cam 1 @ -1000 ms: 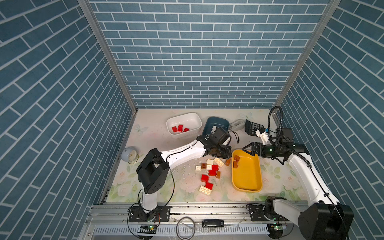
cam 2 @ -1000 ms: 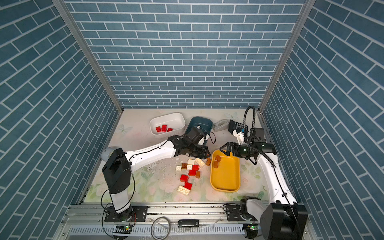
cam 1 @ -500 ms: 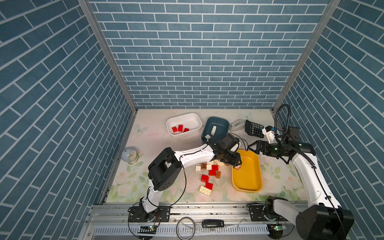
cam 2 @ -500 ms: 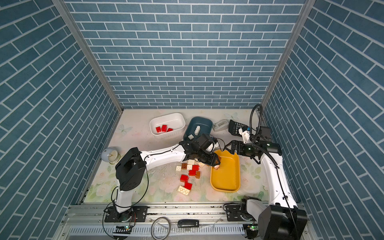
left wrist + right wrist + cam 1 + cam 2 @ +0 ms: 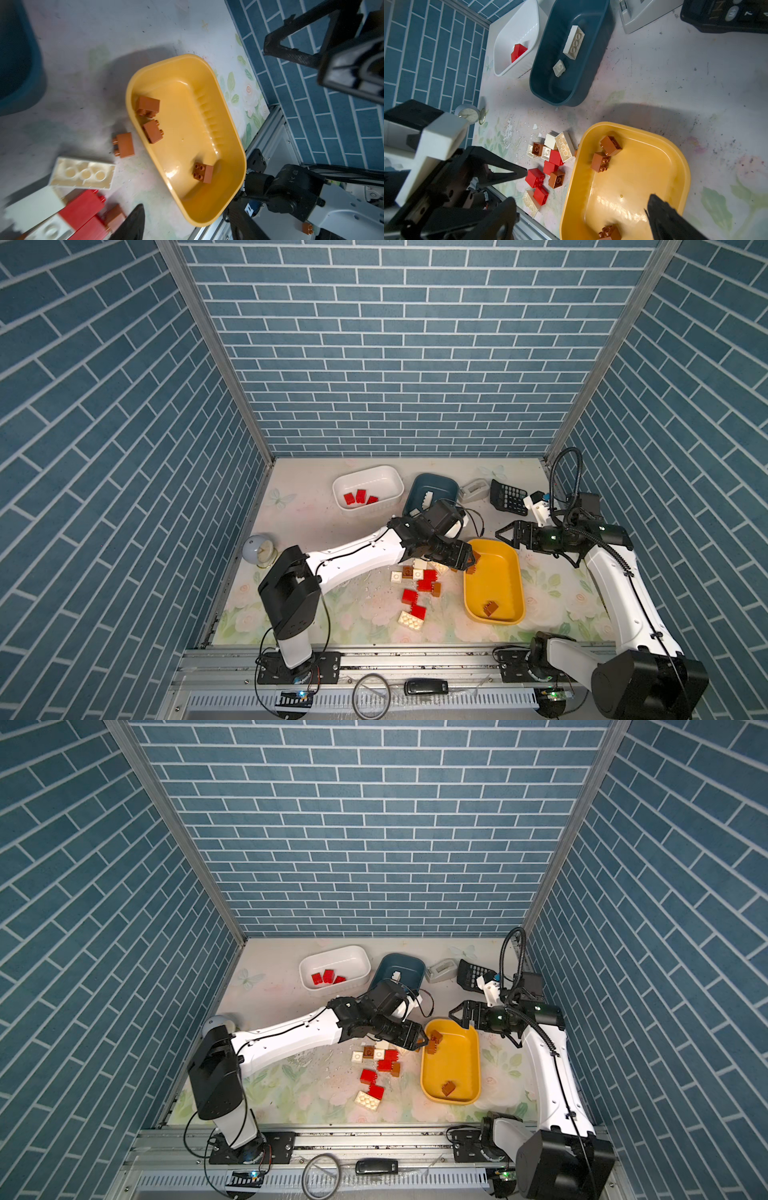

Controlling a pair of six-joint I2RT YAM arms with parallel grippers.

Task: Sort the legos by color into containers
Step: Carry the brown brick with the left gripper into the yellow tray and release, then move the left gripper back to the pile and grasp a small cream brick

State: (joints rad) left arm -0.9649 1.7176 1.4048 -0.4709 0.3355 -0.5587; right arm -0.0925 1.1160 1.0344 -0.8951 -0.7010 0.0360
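Brown bricks in the yellow tub have gone from two to three within the last second. The left claw has swung over to the tub's pile-side rim, its fingers now spread with nothing between them. Two of the bricks lean against that wall, and the third brick sits near the tub's other end. A stray brown brick lies on the surface just outside the rim, beside the loose pile of red, cream and brown. Beyond the yellow tub stand the teal tub, holding cream bricks, and the white tub, holding red. The right claw hovers spread and empty over the yellow tub's far corner. Both arms crowd this tub, so a low retreat could hook the rim and shove it, or the claws could knock together.
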